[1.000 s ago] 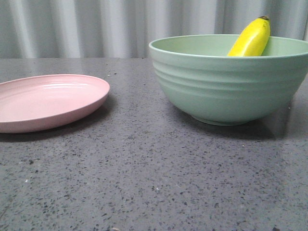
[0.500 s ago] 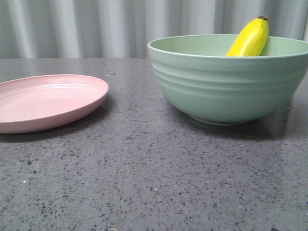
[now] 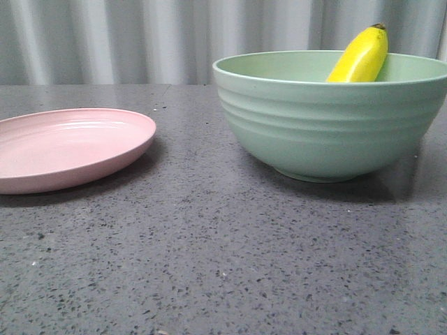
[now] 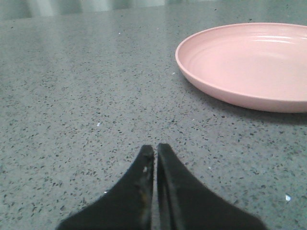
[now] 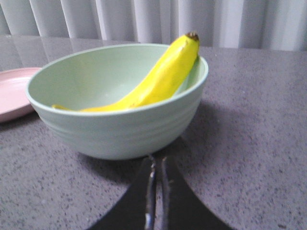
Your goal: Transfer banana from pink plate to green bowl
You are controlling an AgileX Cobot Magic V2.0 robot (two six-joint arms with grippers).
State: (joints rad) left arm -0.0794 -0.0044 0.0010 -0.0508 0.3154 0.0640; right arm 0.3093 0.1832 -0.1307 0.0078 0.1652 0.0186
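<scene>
The yellow banana (image 3: pixel 361 57) lies inside the mint-green bowl (image 3: pixel 328 125) at the right, its dark tip leaning over the far rim. In the right wrist view the banana (image 5: pixel 158 81) curves across the bowl (image 5: pixel 120 124). The pink plate (image 3: pixel 66 148) sits empty at the left; it also shows in the left wrist view (image 4: pixel 249 67). My left gripper (image 4: pixel 155 147) is shut and empty, low over the table, short of the plate. My right gripper (image 5: pixel 157 160) is shut and empty, just short of the bowl's foot. Neither gripper shows in the front view.
The speckled dark grey table (image 3: pixel 223 258) carries the plate and bowl. A pale pleated curtain (image 3: pixel 140 38) hangs behind the table's far edge.
The plate, bowl and banana have shifted slightly to the left in the front view. Nothing else has visibly changed.
</scene>
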